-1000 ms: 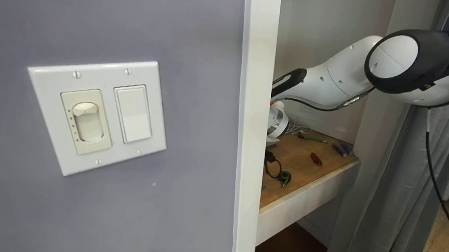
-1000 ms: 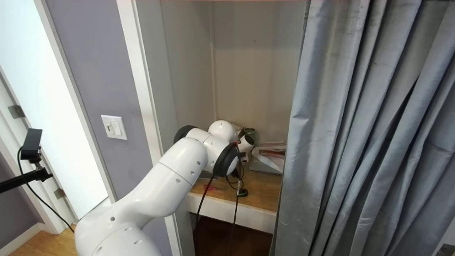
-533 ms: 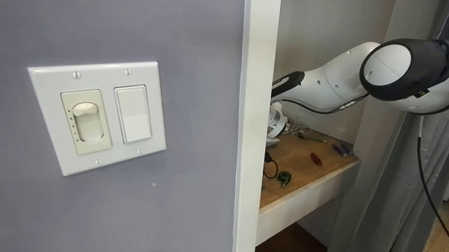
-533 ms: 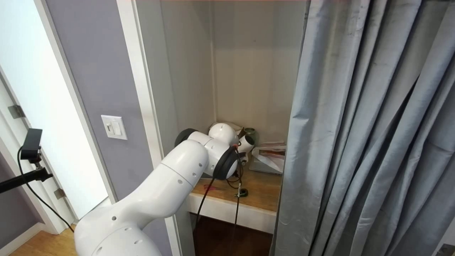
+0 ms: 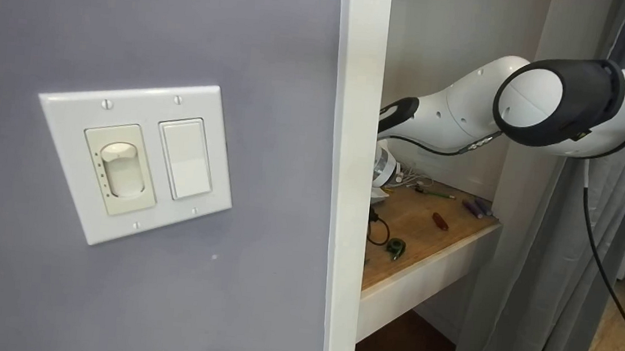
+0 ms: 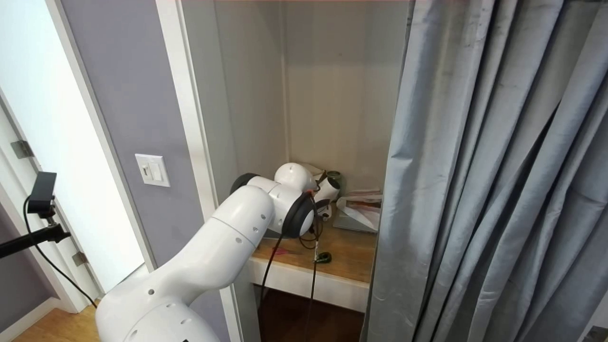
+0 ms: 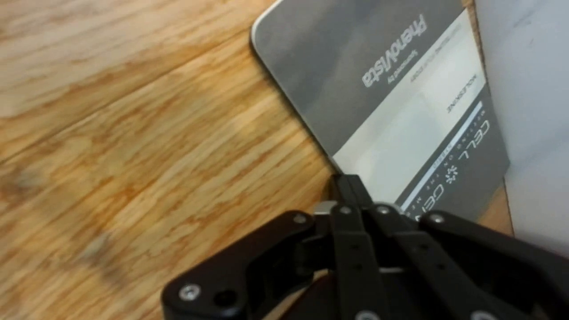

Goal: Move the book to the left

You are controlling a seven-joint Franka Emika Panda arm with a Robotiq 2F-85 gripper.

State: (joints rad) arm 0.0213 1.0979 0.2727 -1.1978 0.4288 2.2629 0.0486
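Note:
A flat dark grey book (image 7: 320, 66) with a white band and printed lettering lies on the wooden surface (image 7: 155, 155) in the wrist view. My gripper (image 7: 349, 178) is shut, its two black fingertips pressed together with nothing seen between them. The fingertips are at the book's long left edge and cover a little of it; I cannot tell whether they touch it. The gripper linkage hides the book's lower corner. In both exterior views the fingertips are hidden, behind the door frame (image 5: 351, 201) or behind the arm (image 6: 228, 232).
A white upright surface (image 7: 529, 111) runs along the book's right side. On the shelf are a black cable (image 5: 380, 241), a green round item (image 5: 396, 248), a red item (image 5: 440, 221) and purple cylinders (image 5: 473, 208). Papers (image 6: 363, 209) and a jar (image 6: 334, 176) stand farther back. A curtain (image 6: 451, 166) hangs beside.
The arm's elbow has come down and leftward in an exterior view. The wrist has shifted slightly left. The black cable's loop has shifted slightly left; the other shelf items have not visibly moved.

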